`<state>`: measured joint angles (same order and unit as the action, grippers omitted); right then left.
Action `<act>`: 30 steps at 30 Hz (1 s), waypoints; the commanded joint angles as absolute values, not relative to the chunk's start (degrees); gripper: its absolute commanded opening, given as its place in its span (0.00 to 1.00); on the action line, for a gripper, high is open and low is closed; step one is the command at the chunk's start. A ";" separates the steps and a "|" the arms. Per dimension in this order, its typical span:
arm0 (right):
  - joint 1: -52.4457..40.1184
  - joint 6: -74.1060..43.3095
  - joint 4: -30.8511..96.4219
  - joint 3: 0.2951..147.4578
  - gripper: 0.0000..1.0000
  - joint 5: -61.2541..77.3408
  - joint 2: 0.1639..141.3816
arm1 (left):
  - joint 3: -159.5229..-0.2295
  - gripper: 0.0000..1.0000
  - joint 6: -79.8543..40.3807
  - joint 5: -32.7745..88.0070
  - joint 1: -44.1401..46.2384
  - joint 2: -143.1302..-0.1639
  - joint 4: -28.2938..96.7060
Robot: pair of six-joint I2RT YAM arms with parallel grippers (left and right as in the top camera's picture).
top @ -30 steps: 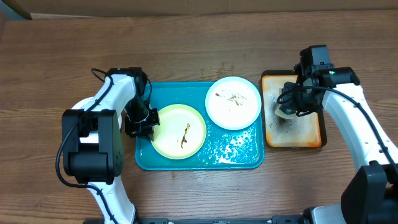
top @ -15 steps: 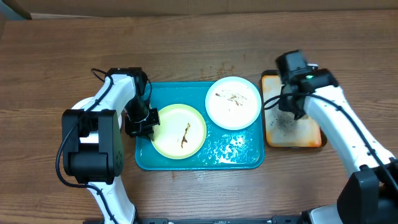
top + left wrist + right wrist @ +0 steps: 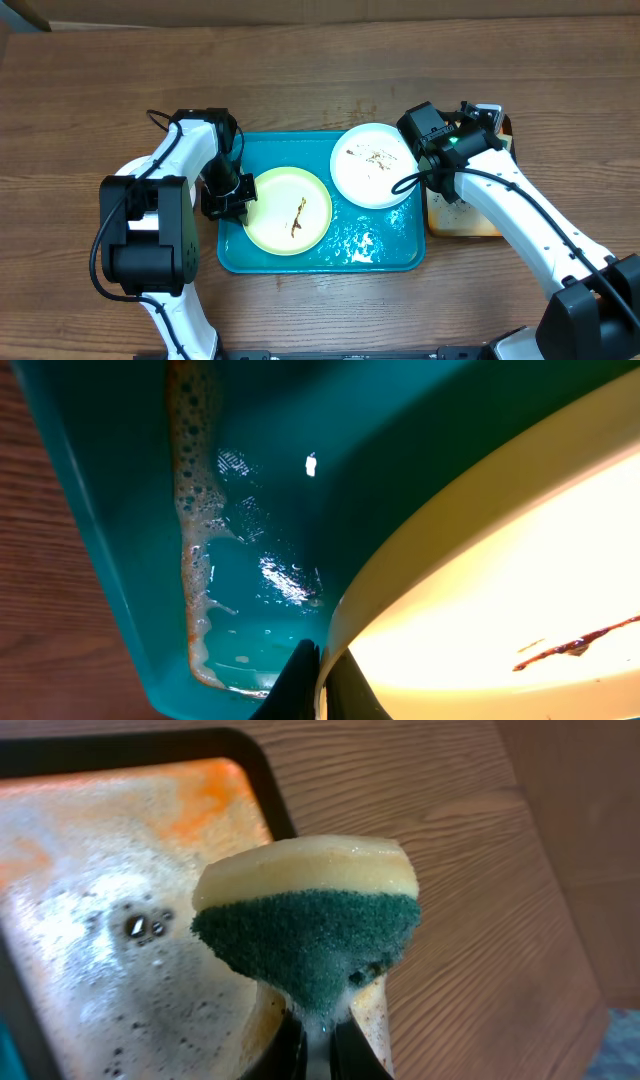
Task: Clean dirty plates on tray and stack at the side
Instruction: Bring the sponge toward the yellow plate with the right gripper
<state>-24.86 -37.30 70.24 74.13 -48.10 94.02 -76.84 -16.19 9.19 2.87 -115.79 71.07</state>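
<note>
The teal tray holds a pale yellow-green plate with a brown smear, and soapy water. A white plate with brown smears rests on the tray's back right rim. A second white dish is partly in view under my left arm, left of the teal tray. My left gripper is shut on the left rim of the yellow-green plate; its fingers pinch the rim in the left wrist view. My right gripper is shut on a wet yellow and green sponge and holds it over the orange tray's back corner.
A smaller orange tray with a black rim and soapy foam stands right of the teal tray, and its foamy floor shows in the right wrist view. Foam lines the teal tray's edge. Bare wooden table surrounds both trays.
My right arm has lifted a little and turned over the orange tray, with the sponge still held. The left gripper and both plates have not moved.
</note>
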 commanded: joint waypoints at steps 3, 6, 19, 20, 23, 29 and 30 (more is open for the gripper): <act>-25.06 -39.07 70.41 75.00 0.04 -54.26 93.65 | -76.55 0.04 -17.17 9.23 2.70 -116.46 70.78; -25.06 -39.05 70.43 75.00 0.04 -54.41 93.65 | -76.55 0.04 -17.17 9.23 2.70 -116.46 70.70; -25.06 -39.05 70.39 75.00 0.04 -54.43 93.65 | -76.55 0.04 -17.17 9.23 2.70 -116.46 70.63; -25.06 -39.05 70.39 75.00 0.04 -54.43 93.65 | -76.55 0.04 -17.17 9.23 2.70 -116.46 70.63; -25.06 -39.03 70.41 75.00 0.04 -54.43 93.65 | -76.55 0.04 -17.17 9.26 2.70 -116.46 70.63; -25.06 -39.03 70.41 75.00 0.04 -54.46 93.65 | -76.55 0.04 -17.17 9.23 2.70 -116.46 70.63; -25.06 -39.03 70.41 75.00 0.04 -54.46 93.65 | -76.55 0.04 -17.17 9.23 2.70 -116.46 70.63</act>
